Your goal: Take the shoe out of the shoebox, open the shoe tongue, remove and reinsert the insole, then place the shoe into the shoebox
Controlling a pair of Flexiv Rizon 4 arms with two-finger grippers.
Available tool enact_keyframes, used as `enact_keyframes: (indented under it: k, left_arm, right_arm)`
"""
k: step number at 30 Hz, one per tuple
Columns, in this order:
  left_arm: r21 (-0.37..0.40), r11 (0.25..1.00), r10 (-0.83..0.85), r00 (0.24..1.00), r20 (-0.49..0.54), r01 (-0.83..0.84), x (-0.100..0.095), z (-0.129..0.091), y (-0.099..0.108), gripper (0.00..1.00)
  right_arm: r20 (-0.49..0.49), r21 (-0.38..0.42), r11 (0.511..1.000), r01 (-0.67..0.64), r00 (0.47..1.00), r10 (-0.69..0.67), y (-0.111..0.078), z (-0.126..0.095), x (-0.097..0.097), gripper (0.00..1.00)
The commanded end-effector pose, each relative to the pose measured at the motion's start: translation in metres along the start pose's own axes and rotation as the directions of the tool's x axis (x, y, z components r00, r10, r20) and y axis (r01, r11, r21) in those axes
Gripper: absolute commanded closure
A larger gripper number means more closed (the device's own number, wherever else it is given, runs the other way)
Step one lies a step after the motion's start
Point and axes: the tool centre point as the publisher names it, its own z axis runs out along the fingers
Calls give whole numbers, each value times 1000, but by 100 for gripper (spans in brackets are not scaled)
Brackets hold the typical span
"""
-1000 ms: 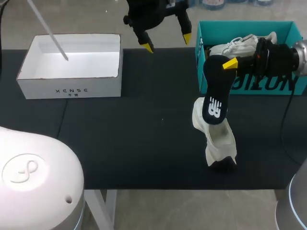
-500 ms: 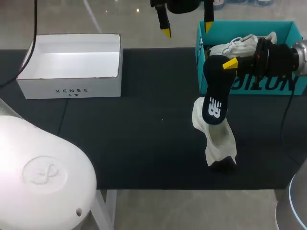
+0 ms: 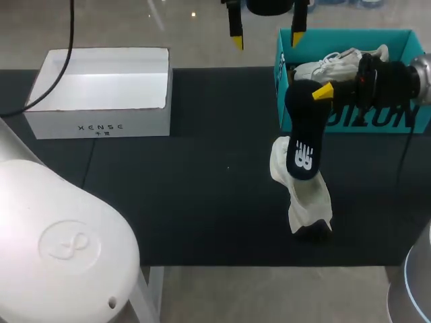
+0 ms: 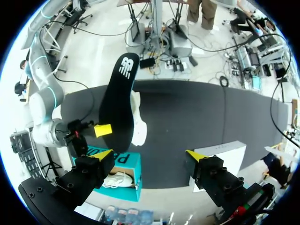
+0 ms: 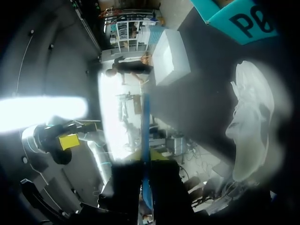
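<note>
Hanging released at the bench's [image 3: 202, 175] far edge is the left gripper [image 3: 266, 39]; the right gripper [image 3: 319, 92] clenches the insole [image 3: 303, 138] above the shoe [image 3: 308, 200].

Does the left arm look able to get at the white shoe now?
Probably yes: the left gripper is open and empty, with bare mat between it and the shoe, though the insole in the right gripper hangs over part of it.
</note>
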Motion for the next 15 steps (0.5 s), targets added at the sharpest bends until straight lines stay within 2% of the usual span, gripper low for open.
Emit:
enact_keyframes:
  k: [1, 15]
  left_arm:
    - [-3, 1000, 0, 1000, 1, 0, 1, 0, 0, 0]
    - [-3, 1000, 0, 1000, 1, 0, 1, 0, 0, 0]
  right_arm:
    - [-4, -16, 1000, -5, 1000, 5, -13, -6, -1, 100]
    - [-8, -21, 1000, -6, 1000, 6, -9, -5, -3, 100]
